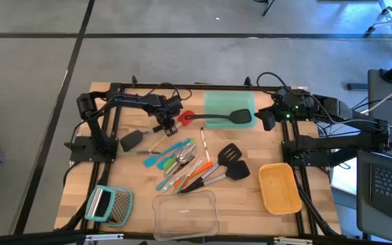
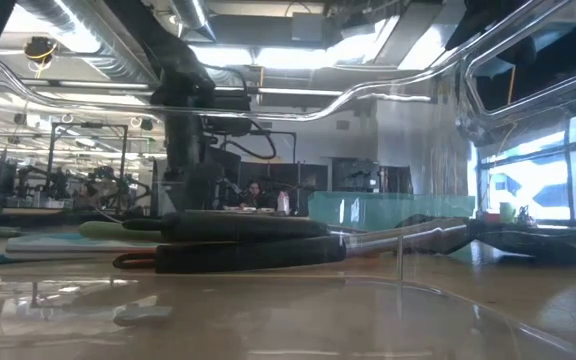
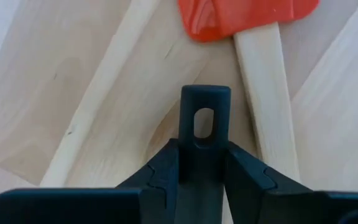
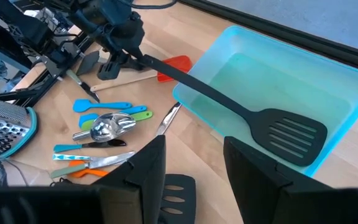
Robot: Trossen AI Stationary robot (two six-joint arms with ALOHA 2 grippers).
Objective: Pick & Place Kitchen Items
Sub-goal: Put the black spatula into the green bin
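A black slotted spatula [image 1: 230,117] lies with its head [image 4: 288,134] inside the teal container [image 1: 213,99] and its handle across the container's rim. My left gripper [image 1: 165,124] points down at the free end of another black spatula's handle and is shut on it. A red spatula [image 3: 241,15] with a wooden handle [image 3: 266,93] lies flat on the table right beside that end. My right gripper [image 4: 191,174] hangs open above the table at the teal container's right end [image 1: 267,119], holding nothing. My left gripper pinches this other black spatula's handle between its two fingers [image 3: 166,165], just behind the tip with the hang hole [image 3: 205,99]. The fingers come from above, pointing down, across the handle. The spatula's head lies on the table at the left; whether the handle tip touches the table I cannot tell.
A pile of several utensils [image 1: 189,163] lies mid-table, with black slotted spatulas [image 1: 231,162] to its right and one [image 1: 131,141] to the left. A yellow container [image 1: 280,187], a clear container [image 1: 186,212] and a grater [image 1: 109,204] sit along the near edge.
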